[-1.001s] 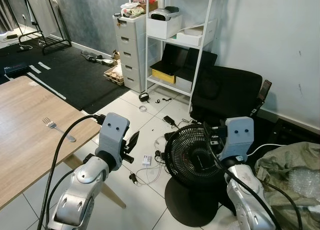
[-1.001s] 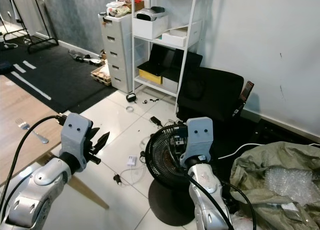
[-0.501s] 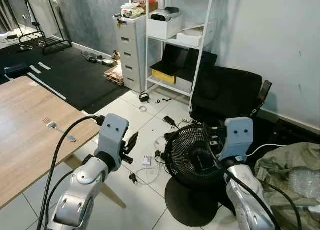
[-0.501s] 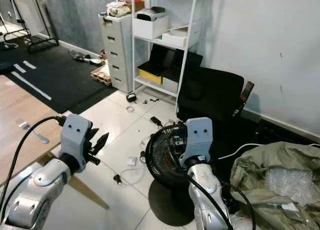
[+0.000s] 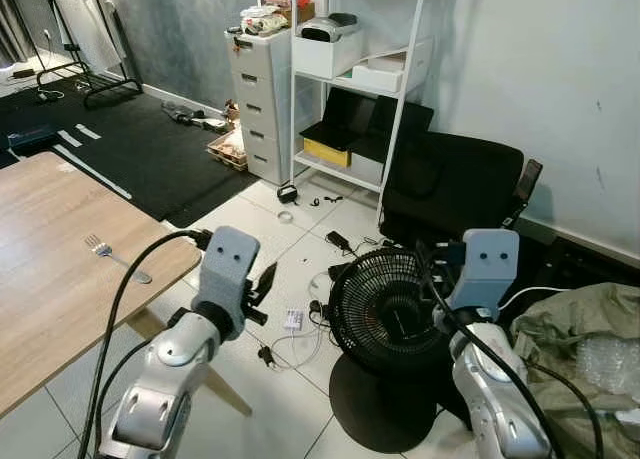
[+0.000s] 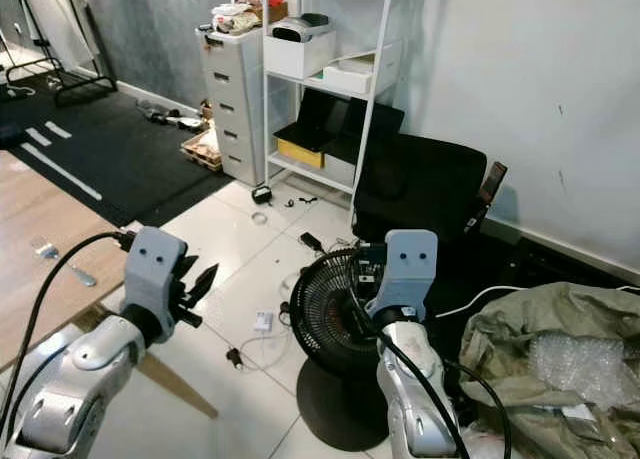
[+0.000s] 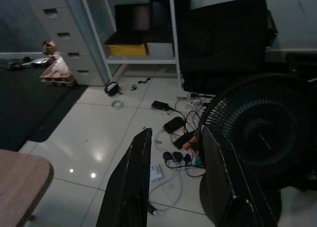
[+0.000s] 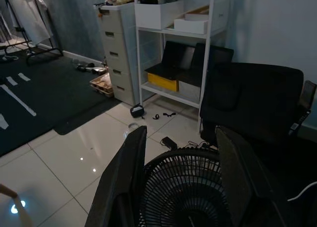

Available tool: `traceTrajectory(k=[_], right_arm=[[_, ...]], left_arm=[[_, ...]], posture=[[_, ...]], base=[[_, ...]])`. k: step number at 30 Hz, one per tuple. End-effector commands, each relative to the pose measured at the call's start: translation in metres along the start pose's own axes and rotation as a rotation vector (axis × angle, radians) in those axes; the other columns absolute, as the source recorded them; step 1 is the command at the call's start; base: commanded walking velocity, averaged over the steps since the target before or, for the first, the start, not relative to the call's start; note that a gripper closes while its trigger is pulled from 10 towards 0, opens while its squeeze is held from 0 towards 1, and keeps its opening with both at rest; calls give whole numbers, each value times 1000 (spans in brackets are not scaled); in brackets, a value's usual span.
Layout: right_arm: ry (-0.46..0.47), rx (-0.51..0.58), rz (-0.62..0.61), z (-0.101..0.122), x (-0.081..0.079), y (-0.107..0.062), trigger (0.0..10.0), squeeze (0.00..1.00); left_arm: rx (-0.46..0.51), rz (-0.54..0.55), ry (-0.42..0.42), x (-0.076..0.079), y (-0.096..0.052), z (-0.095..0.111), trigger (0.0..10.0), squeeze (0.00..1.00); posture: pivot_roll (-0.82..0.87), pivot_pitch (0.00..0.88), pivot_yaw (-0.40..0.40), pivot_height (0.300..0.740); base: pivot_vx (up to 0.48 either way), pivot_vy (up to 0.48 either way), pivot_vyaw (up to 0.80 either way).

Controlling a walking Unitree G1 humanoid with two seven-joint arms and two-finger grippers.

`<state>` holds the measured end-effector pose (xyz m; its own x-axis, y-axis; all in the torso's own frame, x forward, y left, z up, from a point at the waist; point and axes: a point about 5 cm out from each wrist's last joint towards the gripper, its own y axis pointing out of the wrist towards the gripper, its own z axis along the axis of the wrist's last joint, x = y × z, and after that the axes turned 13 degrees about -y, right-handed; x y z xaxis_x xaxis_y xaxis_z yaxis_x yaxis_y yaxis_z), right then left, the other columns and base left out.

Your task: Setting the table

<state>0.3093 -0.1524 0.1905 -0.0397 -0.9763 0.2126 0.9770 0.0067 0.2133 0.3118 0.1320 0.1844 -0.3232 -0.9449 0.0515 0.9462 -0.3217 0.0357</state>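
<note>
A silver fork (image 5: 117,259) lies on the wooden table (image 5: 50,289) at my left, near its right edge. My left gripper (image 7: 176,133) is held out past the table's corner, above the white tiled floor. Its two black fingers (image 5: 264,280) stand open with nothing between them. My right gripper (image 8: 182,130) is raised over a black floor fan (image 5: 385,319) and is open and empty too. Both grippers are well off to the right of the fork.
The fan stands on the tiles right in front of me, with loose cables (image 5: 300,329) beside it. Behind are a white shelf unit (image 5: 360,69), a grey drawer unit (image 5: 262,99) and a black chair (image 5: 455,184). A grey bag (image 5: 580,329) lies at right.
My right wrist has shifted slightly right above the fan. The left arm has barely moved, and the fork lies where it was.
</note>
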Motion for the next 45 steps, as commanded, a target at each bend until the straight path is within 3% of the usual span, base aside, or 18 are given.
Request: traceTrajectory(k=[1,6,22,32,45], right_arm=[[9,12,33,0,-6,-3,10000,0],[19,18,40,0,-7,-2,10000,0],[174,17,-9,0,4,-1,10000,0],[183,8,-19,-2,8,-2,10000,0],[194,5,-24,-3,10,-2,10000,0]], left_arm=[[-3,31,4,-6,-1,-2,10000,0],[-5,33,-30,-5,-2,-1,10000,0],[20,42,-71,-6,-1,4,10000,0],[27,53,-97,-3,-3,5,10000,0],[21,54,-93,-2,-3,6,10000,0]], posture=[[84,50,118,740],[84,45,117,740],[89,46,120,740],[89,51,120,740],[90,56,120,740]], base=[[0,0,0],[0,0,0],[0,0,0],[0,0,0],[0,0,798]])
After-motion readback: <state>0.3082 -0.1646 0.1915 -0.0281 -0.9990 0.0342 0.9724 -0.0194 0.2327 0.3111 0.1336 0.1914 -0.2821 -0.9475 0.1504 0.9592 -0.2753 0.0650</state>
